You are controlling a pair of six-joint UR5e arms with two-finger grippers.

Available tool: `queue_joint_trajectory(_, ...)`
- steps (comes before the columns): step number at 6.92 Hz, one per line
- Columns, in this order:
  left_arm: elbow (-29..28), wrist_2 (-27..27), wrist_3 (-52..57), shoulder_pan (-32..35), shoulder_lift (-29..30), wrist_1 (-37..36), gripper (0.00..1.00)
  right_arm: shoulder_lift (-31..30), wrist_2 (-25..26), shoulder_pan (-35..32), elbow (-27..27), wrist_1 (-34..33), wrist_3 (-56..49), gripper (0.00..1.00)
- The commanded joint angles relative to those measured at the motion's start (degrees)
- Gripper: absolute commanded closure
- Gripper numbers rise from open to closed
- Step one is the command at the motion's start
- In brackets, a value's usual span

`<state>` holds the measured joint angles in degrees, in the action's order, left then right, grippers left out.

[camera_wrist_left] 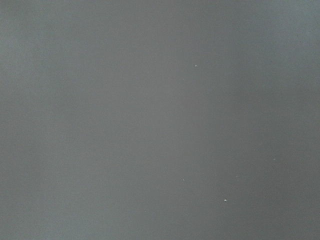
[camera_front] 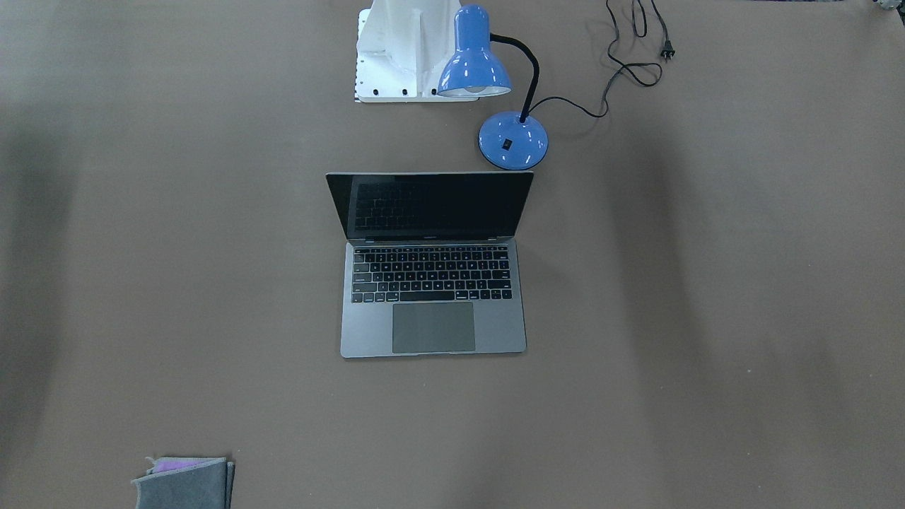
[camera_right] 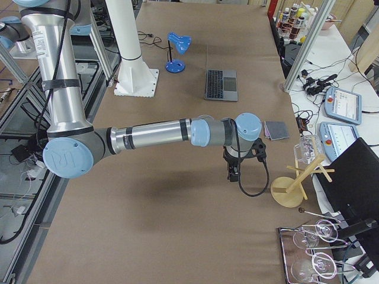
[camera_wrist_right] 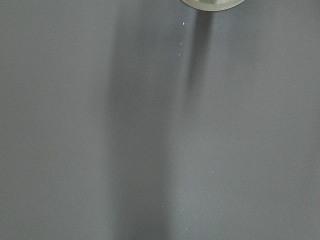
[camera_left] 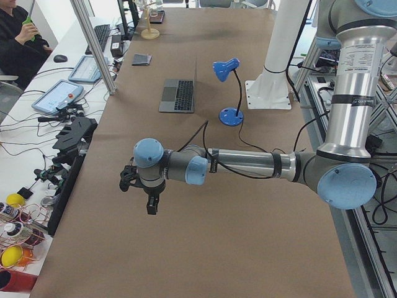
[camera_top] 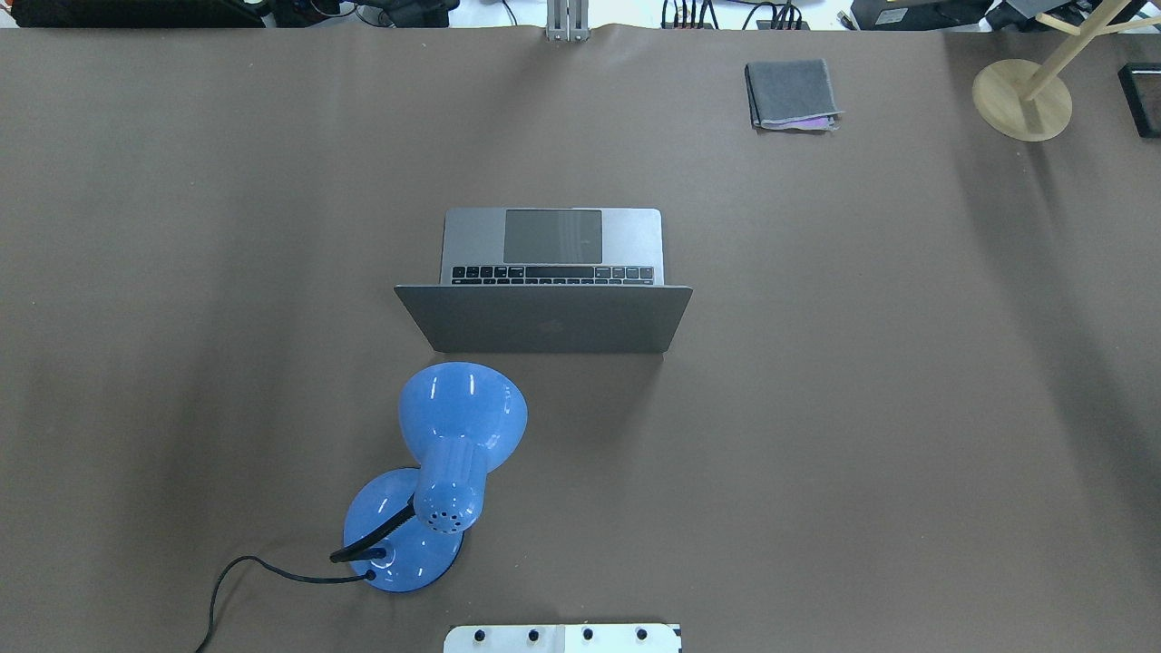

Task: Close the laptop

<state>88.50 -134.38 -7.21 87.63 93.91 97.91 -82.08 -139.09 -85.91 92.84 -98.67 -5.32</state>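
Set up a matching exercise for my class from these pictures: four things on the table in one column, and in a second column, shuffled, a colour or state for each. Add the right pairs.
Column 1
1. laptop
2. desk lamp
3. folded cloth
4. wooden stand

Column 2
A. glossy blue
B. lid open, screen dark
C. pale wood, round base
D. grey, with a purple layer showing at the edge

Pairs: 1-B; 2-A; 3-D; 4-C

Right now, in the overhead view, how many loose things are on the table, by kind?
Laptop: 1
Blue desk lamp: 1
Folded grey cloth: 1
Wooden stand: 1
Black item cut off at right edge: 1
Total: 5
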Motion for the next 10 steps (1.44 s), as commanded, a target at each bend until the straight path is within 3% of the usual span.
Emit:
queue_joint_trajectory(1, 0.0, 0.0, 0.0, 0.0, 0.1, 0.0, 0.01, 0.2, 1.4, 0.0, 0.4, 0.1, 0.1, 0.00)
queue_joint_trajectory(10, -0.3, 0.0, 0.0, 0.0, 0.1, 0.0, 0.01, -1.1, 1.6, 0.0, 0.1, -0.1, 0.1, 0.00)
